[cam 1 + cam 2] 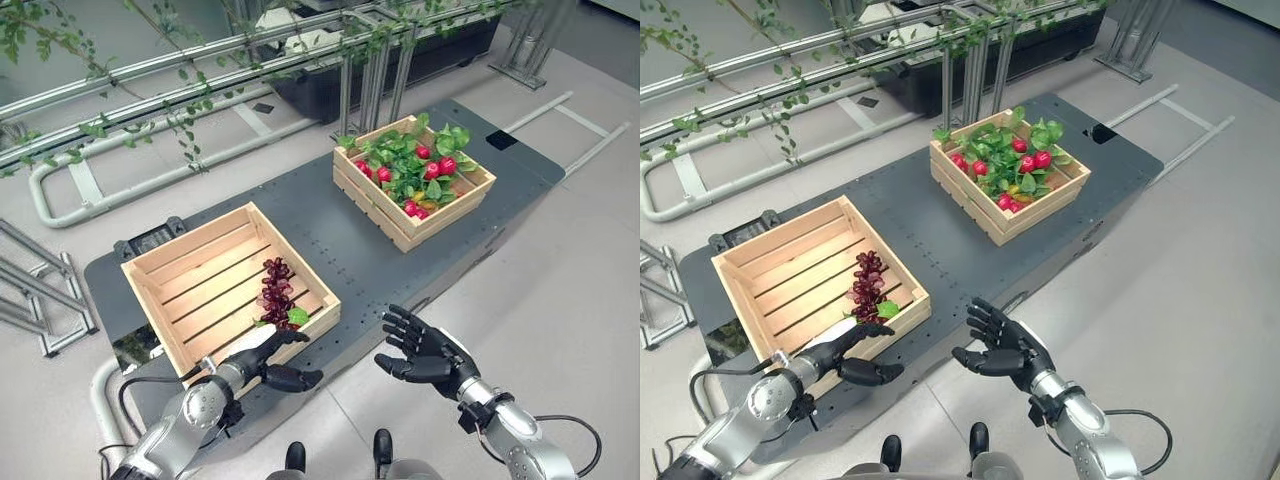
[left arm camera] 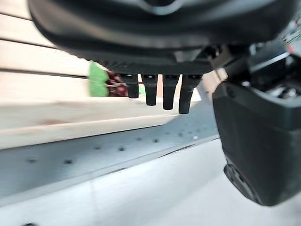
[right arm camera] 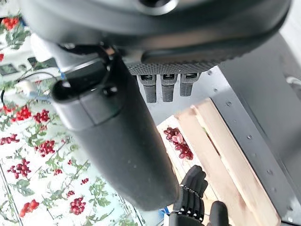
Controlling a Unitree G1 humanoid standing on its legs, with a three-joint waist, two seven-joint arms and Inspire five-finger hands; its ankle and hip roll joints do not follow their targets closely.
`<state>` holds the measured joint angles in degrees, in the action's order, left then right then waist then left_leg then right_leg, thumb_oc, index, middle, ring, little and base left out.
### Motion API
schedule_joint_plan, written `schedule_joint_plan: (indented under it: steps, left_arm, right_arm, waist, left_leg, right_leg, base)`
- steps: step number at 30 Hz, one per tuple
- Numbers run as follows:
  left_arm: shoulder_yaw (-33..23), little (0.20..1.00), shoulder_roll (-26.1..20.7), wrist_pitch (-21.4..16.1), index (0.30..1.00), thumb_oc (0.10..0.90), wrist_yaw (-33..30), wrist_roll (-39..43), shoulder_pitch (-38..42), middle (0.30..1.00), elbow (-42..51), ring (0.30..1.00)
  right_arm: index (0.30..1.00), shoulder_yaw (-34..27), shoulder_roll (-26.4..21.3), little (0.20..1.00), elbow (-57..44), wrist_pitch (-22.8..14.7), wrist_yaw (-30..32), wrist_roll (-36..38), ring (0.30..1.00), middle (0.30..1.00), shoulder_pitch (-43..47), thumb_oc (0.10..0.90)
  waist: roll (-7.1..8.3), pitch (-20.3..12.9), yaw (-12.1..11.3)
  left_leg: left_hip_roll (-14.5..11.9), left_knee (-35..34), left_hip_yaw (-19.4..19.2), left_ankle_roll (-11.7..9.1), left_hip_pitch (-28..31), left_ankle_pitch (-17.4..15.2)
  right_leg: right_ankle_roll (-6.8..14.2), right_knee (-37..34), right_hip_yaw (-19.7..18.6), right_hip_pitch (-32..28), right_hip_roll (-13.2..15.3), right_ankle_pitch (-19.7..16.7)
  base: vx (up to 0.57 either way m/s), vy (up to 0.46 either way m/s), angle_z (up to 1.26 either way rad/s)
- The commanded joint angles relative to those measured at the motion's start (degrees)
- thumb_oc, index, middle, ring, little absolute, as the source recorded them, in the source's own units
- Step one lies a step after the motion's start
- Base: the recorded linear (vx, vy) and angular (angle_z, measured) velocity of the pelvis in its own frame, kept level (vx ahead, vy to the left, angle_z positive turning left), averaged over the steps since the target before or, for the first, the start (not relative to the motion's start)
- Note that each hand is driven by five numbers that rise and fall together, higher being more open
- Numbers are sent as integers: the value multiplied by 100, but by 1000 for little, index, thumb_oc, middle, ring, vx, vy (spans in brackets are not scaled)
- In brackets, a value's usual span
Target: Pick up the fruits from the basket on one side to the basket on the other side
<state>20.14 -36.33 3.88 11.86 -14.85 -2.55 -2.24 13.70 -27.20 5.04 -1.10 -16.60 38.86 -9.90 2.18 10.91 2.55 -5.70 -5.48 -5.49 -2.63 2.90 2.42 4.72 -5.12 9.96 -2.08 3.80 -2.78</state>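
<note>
A bunch of dark red grapes [image 1: 275,290] with a green leaf lies in the near wooden crate [image 1: 185,237], against its right wall. My left hand [image 1: 262,352] is open at that crate's front right corner, fingers straight and pointing at the grapes [image 2: 113,84] without touching them. My right hand [image 1: 430,355] is open and empty, held over the floor just in front of the dark table [image 1: 330,230]. The far wooden crate [image 1: 440,220] holds red fruits [image 1: 440,167] among green leaves. From the right wrist, the grapes [image 3: 178,141] and left hand [image 3: 193,193] are seen below.
Grey metal rails hung with leafy vines [image 1: 150,70] cross behind the table, with a dark planter [image 1: 330,85] beyond. A metal rack [image 1: 40,300] stands at the left. Pale floor [image 1: 560,300] surrounds the table.
</note>
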Motion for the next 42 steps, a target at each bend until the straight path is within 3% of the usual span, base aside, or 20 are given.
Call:
schedule_joint_plan:
  steps: [1,4,5,9,14,21,26,34,42]
  left_arm:
    - [-71,900,-95,-721,900,800,-185,155,535,900,340,900]
    - [-36,900,-66,-854,900,800,-612,254,648,900,320,900]
    - [-170,900,-60,-1190,900,800,-1155,214,642,900,320,900]
    - [-749,900,-85,-1762,900,800,-2004,236,483,900,470,900]
    - [-1448,900,-59,-2148,900,800,-2830,-12,206,900,672,900]
    - [-1786,900,-83,-2071,900,800,-3831,-259,264,900,515,900]
    - [-1693,900,-168,-1716,900,800,-4243,-354,712,900,242,900]
    - [-942,900,-540,-1203,900,800,-4987,-339,1889,900,-749,900]
    - [-438,900,-501,-1193,900,800,-5602,-144,2671,900,-1702,900]
  right_arm:
    - [900,-116,95,900,-594,-678,215,304,900,900,241,800]
    - [900,-100,146,900,-414,-823,302,310,900,900,319,800]
    - [900,-99,202,900,-328,-829,361,292,900,900,387,800]
    - [900,-212,275,900,-351,-730,269,216,900,900,187,800]
    - [900,-304,346,900,-283,-568,184,-46,900,900,-207,800]
    - [900,-288,235,900,-113,-237,36,-241,900,900,-512,800]
    - [900,-149,62,900,4,-134,-17,-416,900,900,-504,800]
    - [900,288,-312,900,189,-203,23,-657,900,900,-147,800]
    - [900,586,-518,900,300,-351,-1,-631,900,900,181,800]
  waist:
    - [85,-298,35]
    - [32,-331,25]
    - [-7,-367,-1]
    - [-38,-443,-33]
    - [-5,-461,-38]
    - [82,-313,66]
    - [157,-125,147]
    - [341,628,343]
    - [479,1077,423]
  left_leg:
    - [-243,63,-768,-54,187,-87]
    - [-213,48,-559,-94,72,-81]
    - [-163,48,-413,-101,22,-114]
    - [-47,48,-332,-82,17,-202]
    - [56,48,-312,-39,84,-335]
    - [93,48,-413,27,153,-392]
    - [66,48,-492,36,80,-331]
    - [-6,669,-558,14,-629,-317]
    - [-55,1090,-535,-52,-1104,-297]
  right_leg:
    - [303,12,127,69,291,-120]
    - [300,12,220,84,304,-100]
    - [304,12,192,88,325,-89]
    - [329,12,129,121,394,-87]
    - [396,12,118,107,496,-97]
    - [455,282,-25,284,507,-17]
    - [480,476,-148,521,491,21]
    - [433,947,-395,1146,367,103]
    - [358,1226,-420,1472,289,169]
  base:
    - [17,0,74]
    - [28,68,68]
    - [52,113,40]
    - [63,122,21]
    - [68,112,4]
    - [44,61,-3]
    - [-8,14,-13]
    - [-89,-13,-11]
    - [-64,-4,-6]
